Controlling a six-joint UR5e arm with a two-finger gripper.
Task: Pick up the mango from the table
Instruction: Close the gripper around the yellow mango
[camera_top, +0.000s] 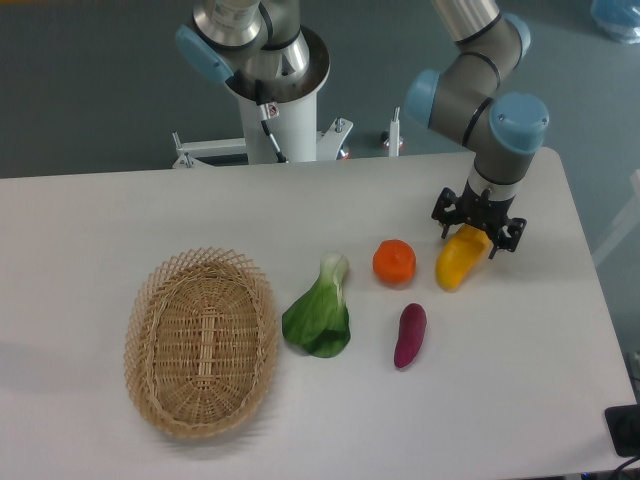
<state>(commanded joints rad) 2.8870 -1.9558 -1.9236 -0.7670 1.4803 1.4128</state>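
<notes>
The mango is yellow, shading to orange at its upper end, and lies tilted on the white table at the right. My gripper hangs straight down over the mango's orange end. Its black fingers stand on both sides of that end and are spread wide open. The mango's yellow lower end points toward the table's front and seems to touch the tabletop. The fingertips can be seen on either side of the fruit.
A round orange fruit sits just left of the mango. A dark purple sweet potato lies in front of it. A green bok choy is at the middle, and a wicker basket at the left.
</notes>
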